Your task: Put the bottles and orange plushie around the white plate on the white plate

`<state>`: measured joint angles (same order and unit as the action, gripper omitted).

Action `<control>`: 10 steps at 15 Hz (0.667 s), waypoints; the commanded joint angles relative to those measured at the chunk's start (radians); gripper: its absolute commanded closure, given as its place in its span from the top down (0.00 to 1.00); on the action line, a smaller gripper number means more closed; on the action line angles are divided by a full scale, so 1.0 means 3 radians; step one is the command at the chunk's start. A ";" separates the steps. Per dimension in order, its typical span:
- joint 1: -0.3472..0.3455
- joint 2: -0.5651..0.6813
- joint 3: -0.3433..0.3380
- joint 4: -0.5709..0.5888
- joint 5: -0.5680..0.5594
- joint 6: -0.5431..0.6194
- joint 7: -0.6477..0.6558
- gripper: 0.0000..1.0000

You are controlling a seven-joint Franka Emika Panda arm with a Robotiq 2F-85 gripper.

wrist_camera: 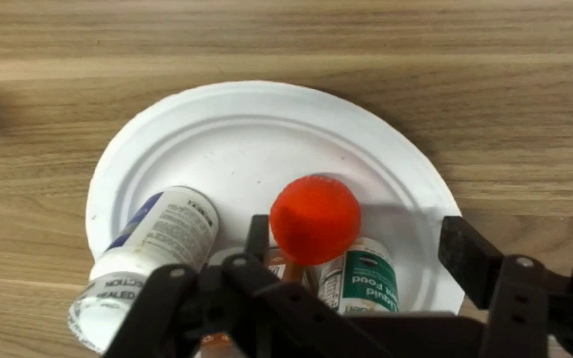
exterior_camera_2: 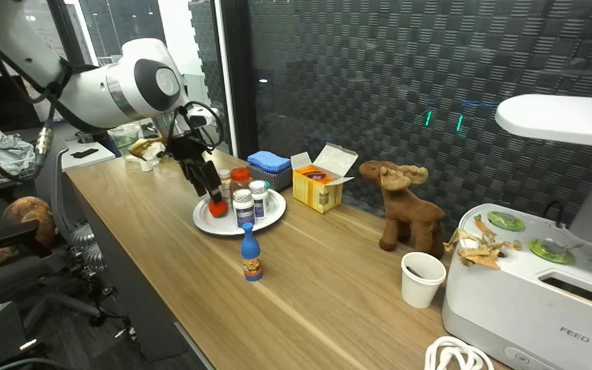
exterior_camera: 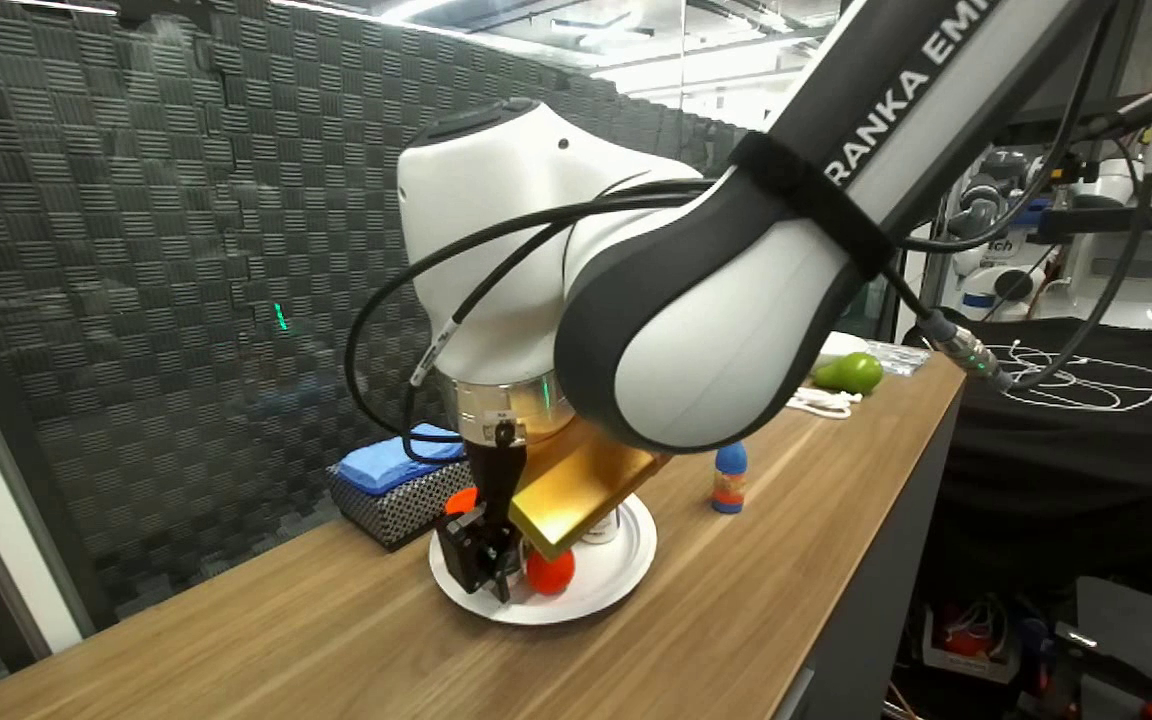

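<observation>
The white plate (exterior_camera_2: 206, 223) stands on the wooden counter. My gripper (wrist_camera: 358, 243) points down over it with its jaws wide apart. Between them the orange plushie (wrist_camera: 316, 219), round and red-orange, rests on the plate, close beside one fingertip and well clear of the opposite one. Behind it on the plate stands the green-labelled bottle (wrist_camera: 368, 278). In an exterior view a white bottle (exterior_camera_2: 244, 209), another white bottle (exterior_camera_2: 259, 198) and a brownish-orange bottle (exterior_camera_2: 239, 177) stand upright on the plate. My fingers hide parts of the bottles in the wrist view.
Near the plate, a small blue bottle (exterior_camera_2: 251, 259) stands on the counter. Along the wall are a patterned box with blue cloth (exterior_camera: 391, 475), an open yellow box (exterior_camera_2: 319, 187) and a brown moose toy (exterior_camera_2: 411, 216). A paper cup (exterior_camera_2: 419, 290) stands beside a white planter (exterior_camera_2: 512, 303).
</observation>
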<state>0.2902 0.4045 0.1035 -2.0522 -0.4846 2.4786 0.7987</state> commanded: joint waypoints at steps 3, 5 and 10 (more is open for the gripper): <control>0.0160 -0.0238 -0.0062 -0.0081 0.0068 -0.0012 -0.0085 1.00; 0.0223 -0.0381 -0.0134 -0.0136 -0.0031 -0.0148 0.0072 1.00; 0.0067 -0.0841 -0.0250 -0.0451 -0.0030 -0.0263 0.0376 1.00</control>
<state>0.3339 0.2683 0.0463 -2.1006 -0.4871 2.4112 0.8570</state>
